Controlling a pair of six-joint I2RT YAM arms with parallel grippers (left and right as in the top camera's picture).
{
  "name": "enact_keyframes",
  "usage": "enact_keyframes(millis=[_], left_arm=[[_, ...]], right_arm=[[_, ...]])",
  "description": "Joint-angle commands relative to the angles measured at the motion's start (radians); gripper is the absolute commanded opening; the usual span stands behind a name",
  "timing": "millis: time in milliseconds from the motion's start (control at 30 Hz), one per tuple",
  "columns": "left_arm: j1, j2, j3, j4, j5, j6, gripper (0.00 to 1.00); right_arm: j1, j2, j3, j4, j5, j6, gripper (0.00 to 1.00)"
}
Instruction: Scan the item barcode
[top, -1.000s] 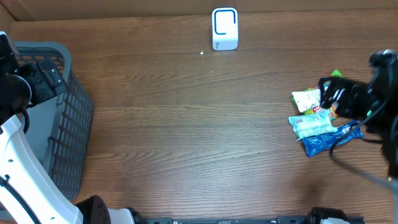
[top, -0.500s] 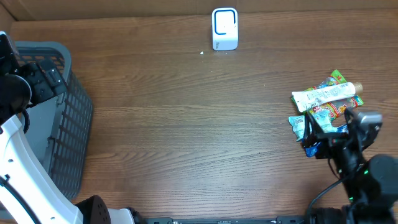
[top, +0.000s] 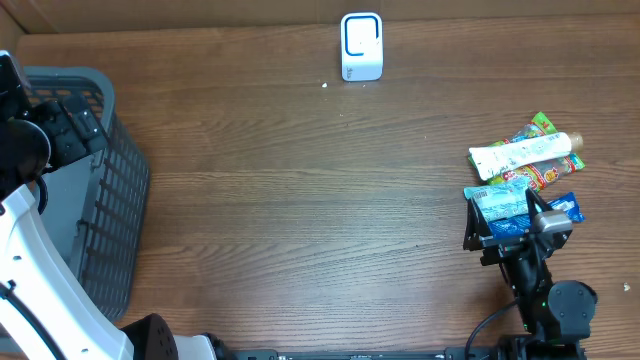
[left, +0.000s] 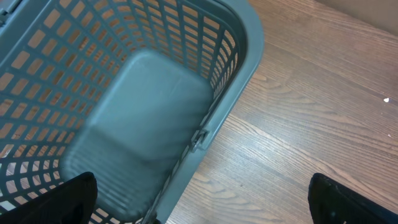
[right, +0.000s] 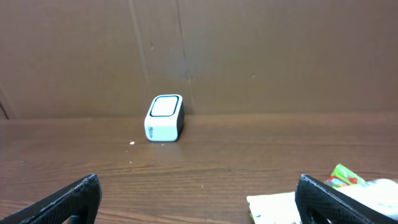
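The left hand (left: 202, 200) and the right hand (right: 199, 200) both stand wide open, gripping nothing.

We see a grey lattice basket (top: 115, 200) standing upright at the left edge of the wood-grain table (top: 300, 200). We also spot a tiny white speck (top: 325, 85) on the tabletop nr the back, & a brown cardboard wall (right: 249, 50) behind the table.

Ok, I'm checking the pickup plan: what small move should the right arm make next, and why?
Probably tilt the right gripper down toward the white tube: its jaws are open and empty, it looks level across the table at the scanner, and no item is held to scan yet.
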Motion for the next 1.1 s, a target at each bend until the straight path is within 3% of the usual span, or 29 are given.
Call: enact_keyframes(millis=[0,1067], left_arm=[[0.003,0.001,0.014,0.001,0.004,-0.014,1.00],[0.003,0.001,0.014,0.001,0.004,-0.014,1.00]], right_arm=[[0.006,-0.064,-0.056,0.012,0.011,-0.001,1.00],[0.006,-0.109,-0.074,-0.043,0.011,-0.001,1.00]])
